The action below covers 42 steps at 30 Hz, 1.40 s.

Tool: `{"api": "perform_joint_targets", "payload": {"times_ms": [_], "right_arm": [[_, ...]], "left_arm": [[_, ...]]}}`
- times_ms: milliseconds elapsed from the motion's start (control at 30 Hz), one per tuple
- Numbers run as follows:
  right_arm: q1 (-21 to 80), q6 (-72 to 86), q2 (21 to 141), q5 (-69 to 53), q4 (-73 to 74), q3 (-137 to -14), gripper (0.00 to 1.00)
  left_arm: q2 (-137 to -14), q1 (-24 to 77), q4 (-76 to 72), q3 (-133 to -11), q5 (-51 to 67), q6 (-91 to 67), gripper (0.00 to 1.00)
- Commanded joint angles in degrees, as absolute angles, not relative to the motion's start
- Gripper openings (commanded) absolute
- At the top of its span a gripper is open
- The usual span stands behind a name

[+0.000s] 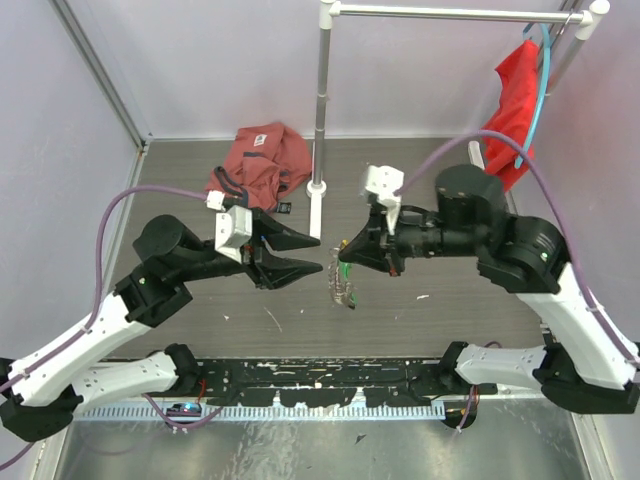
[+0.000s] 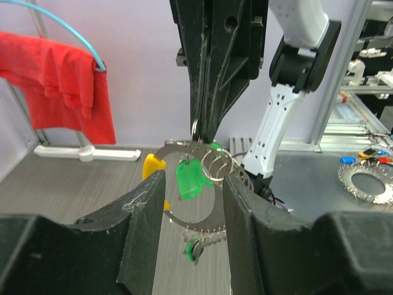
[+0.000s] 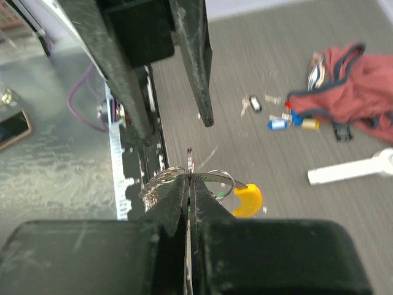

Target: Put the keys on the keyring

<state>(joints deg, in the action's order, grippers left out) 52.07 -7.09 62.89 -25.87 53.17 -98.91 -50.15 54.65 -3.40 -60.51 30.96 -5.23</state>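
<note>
The keyring (image 2: 187, 219) is a flat, thin metal loop hanging in mid-air at the centre of the left wrist view. Strung on it are a translucent green plastic tag (image 2: 189, 179), a curved yellow tag (image 2: 152, 167), a few small wire split rings (image 2: 216, 166) and a fringe of small silvery rings (image 2: 206, 235) along its lower arc.

The right gripper (image 3: 188, 178) has its black fingers pressed together, clamped on the top edge of the loop; it enters the left wrist view from the top centre. The left gripper (image 1: 318, 254) has its jaws apart. Its scuffed matte black fingers (image 2: 144, 209) stand at either side of the ring in the lower half of its own view. From above, its tips sit just left of the hanging ring, and I cannot tell whether they touch it.

The loose keys (image 3: 279, 120), with small blue and yellow plastic tags, lie on the grey wood-grain table (image 1: 430, 320) in the upper right of the right wrist view, just beside a crumpled maroon garment (image 3: 356, 92). A red cloth (image 1: 515, 110) hangs from the metal rack (image 1: 322, 100) at the upper right of the overhead view
</note>
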Motion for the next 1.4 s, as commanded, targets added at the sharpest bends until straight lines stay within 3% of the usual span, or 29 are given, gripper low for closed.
{"api": "perform_joint_targets", "payload": {"times_ms": [0, 333, 933, 1233, 1367], "right_arm": [[52.4, -9.2, 67.7, -21.4, 64.6, -103.1, 0.01], [52.4, -10.1, 69.5, -17.9, 68.3, -104.3, 0.01], [52.3, -11.5, 69.2, -22.7, 68.4, -102.7, 0.01], [52.4, -11.6, 68.6, -23.5, 67.4, -102.2, 0.01], [52.4, -11.5, 68.6, -23.8, 67.3, -101.8, 0.01]], "left_arm": [[-51.4, 54.9, -0.4, -62.7, 30.0, -3.0, 0.50], [-54.0, 54.9, 2.5, -62.8, 30.5, -1.8, 0.49], [-60.7, 54.9, 6.9, -66.2, 35.1, 1.6, 0.46], [-62.0, 54.9, 8.4, -67.1, 36.3, 2.2, 0.37], [-62.2, 54.9, 8.5, -67.3, 36.5, 2.2, 0.28]]}}
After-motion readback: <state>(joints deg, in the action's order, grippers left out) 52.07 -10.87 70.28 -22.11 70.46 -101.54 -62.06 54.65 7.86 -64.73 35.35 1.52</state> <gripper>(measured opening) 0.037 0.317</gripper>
